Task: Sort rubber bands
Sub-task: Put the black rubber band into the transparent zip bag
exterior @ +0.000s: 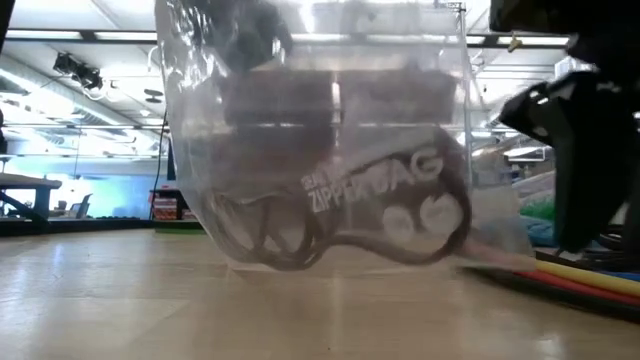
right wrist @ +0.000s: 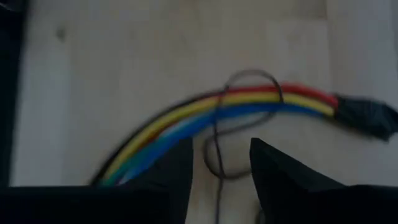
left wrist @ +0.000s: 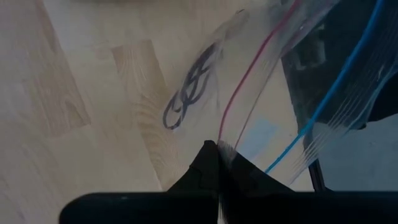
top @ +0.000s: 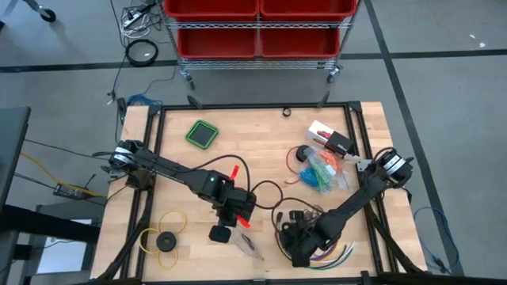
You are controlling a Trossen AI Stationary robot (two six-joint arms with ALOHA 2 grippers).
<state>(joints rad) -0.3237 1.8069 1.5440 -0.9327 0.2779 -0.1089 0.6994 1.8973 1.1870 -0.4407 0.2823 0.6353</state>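
Down at the near edge of the surface [top: 261, 119], the right end effector [right wrist: 219, 163] hovers with its fingers spread, a dark purple rubber band [right wrist: 219, 152] lying between them and draped over the multicoloured cables [right wrist: 249, 102]. Nothing is gripped there yet. The danger is plain: band and cables touch, so a close here could pinch a cable along with the loop, or nudge the thin band away and come up empty.

Just beside it, toward the middle of the near edge, the left end effector [left wrist: 219, 155] is clamped shut on the rim of a clear zipper bag [left wrist: 273, 81], holding it up off the wood. A few dark rubber bands [exterior: 290, 235] sit in the bottom of it. It looks a narrow hold on slippery film; if it slips or the bag sags, the mouth could fold over and block the next drop.

Farther back, toward the right edge, the blue, green and orange rubber bands [top: 323, 170] wait bagged in a heap, well apart from the bag. They lie separated by colour in their clear bags.
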